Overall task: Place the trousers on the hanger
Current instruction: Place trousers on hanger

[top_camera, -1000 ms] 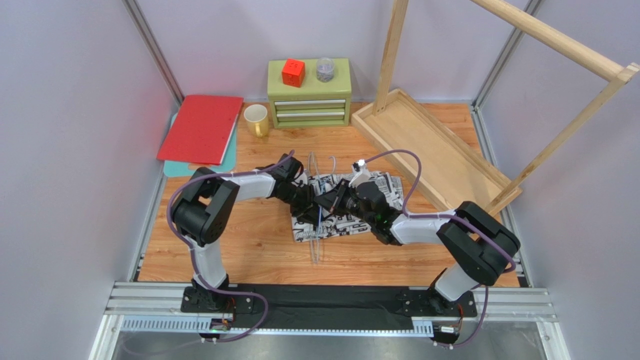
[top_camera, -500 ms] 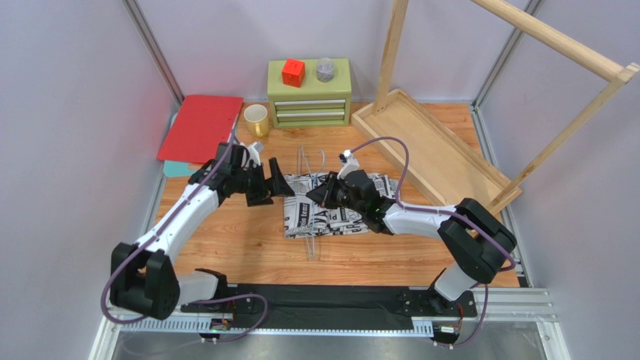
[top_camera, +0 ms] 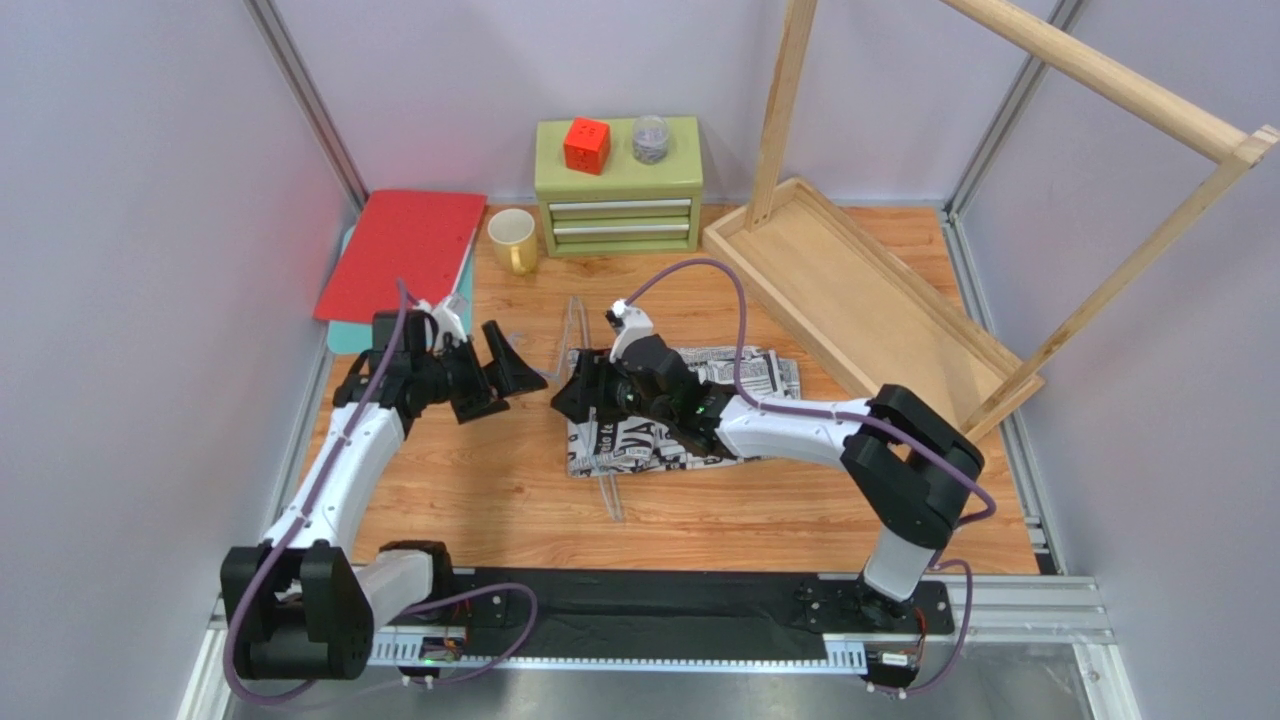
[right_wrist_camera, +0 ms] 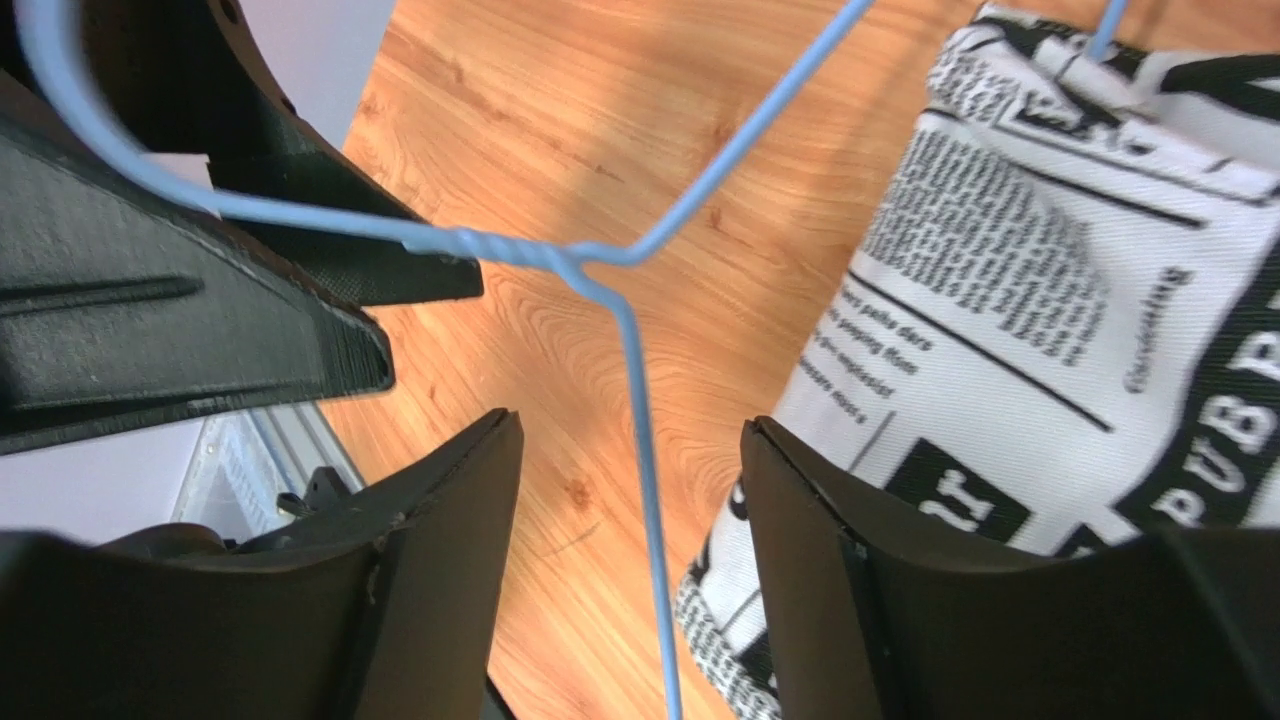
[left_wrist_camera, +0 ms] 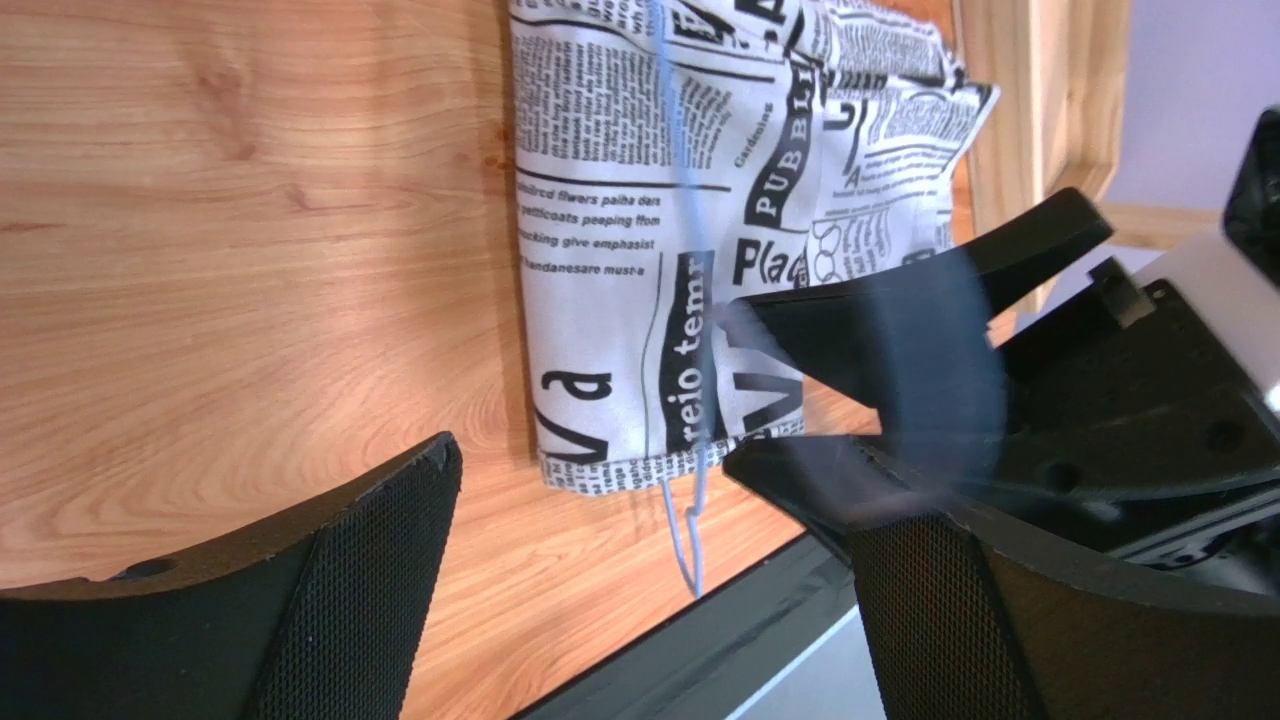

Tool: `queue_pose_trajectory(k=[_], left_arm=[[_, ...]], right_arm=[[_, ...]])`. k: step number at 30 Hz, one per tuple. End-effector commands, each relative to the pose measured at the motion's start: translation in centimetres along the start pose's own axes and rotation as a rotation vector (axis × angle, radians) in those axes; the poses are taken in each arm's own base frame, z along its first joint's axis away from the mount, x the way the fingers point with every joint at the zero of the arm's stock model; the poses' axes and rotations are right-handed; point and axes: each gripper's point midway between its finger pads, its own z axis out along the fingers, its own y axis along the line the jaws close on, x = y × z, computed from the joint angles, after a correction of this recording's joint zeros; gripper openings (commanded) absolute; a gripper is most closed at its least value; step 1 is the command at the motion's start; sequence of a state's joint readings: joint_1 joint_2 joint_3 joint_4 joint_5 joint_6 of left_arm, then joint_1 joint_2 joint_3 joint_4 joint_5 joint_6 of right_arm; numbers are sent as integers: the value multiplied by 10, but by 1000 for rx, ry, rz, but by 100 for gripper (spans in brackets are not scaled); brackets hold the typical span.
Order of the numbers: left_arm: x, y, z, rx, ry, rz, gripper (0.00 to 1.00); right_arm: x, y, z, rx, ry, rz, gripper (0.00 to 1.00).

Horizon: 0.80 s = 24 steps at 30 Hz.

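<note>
The trousers lie folded flat on the wooden table, white with black newspaper print, and also show in both wrist views. The hanger, a thin pale blue wire, lies across their left part; its end pokes out past the cloth edge. My right gripper is open at the trousers' left edge, and the hanger wire runs between its jaws without touching them. My left gripper is wide open, empty and to the left of the trousers.
At the back stands a green drawer box with a red cube and a jar on it. A yellow mug and a red folder are at the back left. A wooden rack frame with tray base fills the right.
My left gripper let go, opened wide and pulled back to the left. My right gripper moved left along the trousers and opened off the hanger wire. The hanger shifted left and tilted.
</note>
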State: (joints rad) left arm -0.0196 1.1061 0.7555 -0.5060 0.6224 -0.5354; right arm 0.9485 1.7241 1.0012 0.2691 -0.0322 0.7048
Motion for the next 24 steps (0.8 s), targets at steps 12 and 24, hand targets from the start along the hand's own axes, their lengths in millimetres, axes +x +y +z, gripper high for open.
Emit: queue_pose_trajectory(k=[12,24], left_arm=[[-17,52,5,0,-123,-166,69],[-52,48,14,51,-223,-132,54]], right_arm=[[-30,-44,-25,64,147,-21,88],[-14,-102,-42,142,270,89,91]])
